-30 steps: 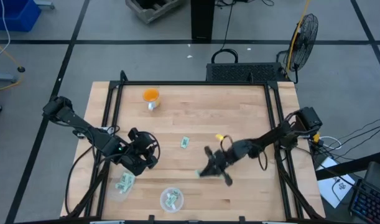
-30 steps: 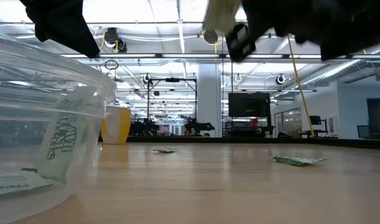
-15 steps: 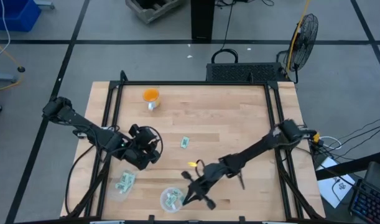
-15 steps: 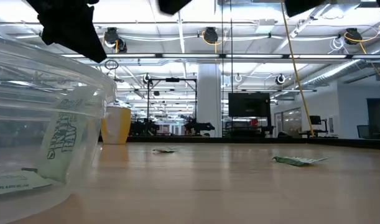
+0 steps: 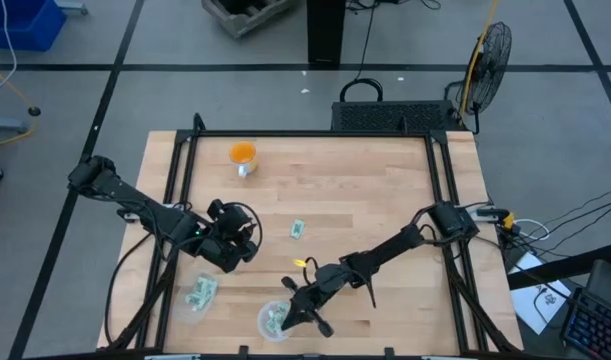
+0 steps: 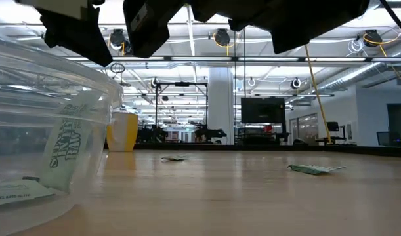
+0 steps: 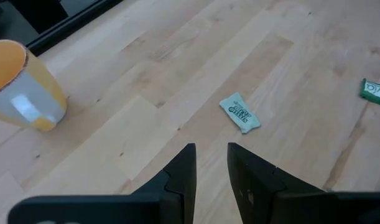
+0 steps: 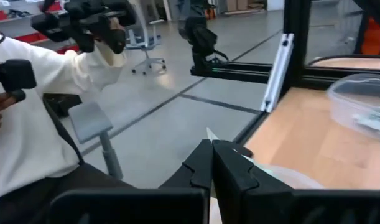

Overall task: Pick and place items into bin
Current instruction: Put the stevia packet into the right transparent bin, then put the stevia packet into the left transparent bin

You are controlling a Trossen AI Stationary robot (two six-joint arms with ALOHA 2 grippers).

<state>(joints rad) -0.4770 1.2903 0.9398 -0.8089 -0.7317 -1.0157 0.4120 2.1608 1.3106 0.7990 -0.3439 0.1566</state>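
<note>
My right gripper (image 5: 293, 312) hangs over the right rim of a clear round bin (image 5: 262, 322) near the table's near edge. It is shut on a small white packet. The bin holds pale green packets (image 5: 276, 319), which also show through its wall (image 6: 62, 147) in the low view. One loose packet (image 5: 297, 229) lies flat mid-table, just ahead of my left gripper's fingers (image 7: 239, 113). Another packet (image 7: 376, 90) lies flat farther off. My left gripper (image 5: 237, 238) hovers left of centre, open and holding nothing (image 7: 209, 158). My right gripper pinches a packet between its two fingertips. Only a thin white corner (image 8: 209, 133) sticks out past the fingertips; the fingers hide the rest. The packet is lifted clear of the table, above the bin.
A second clear container (image 5: 199, 293) with packets sits near the table's left edge and shows in the right wrist view (image 8: 364, 102). A white-and-yellow mug with an orange inside stands toward the far left. Black rails frame the table. A person in white (image 8: 28, 118) is beyond it.
My right gripper has swept from the table's middle toward the near-left, ending over the bin, with the arm stretched out low across the table. The packet was already in its shut fingers a second ago, clear of the wood. The bin and the loose packets have stayed put.
</note>
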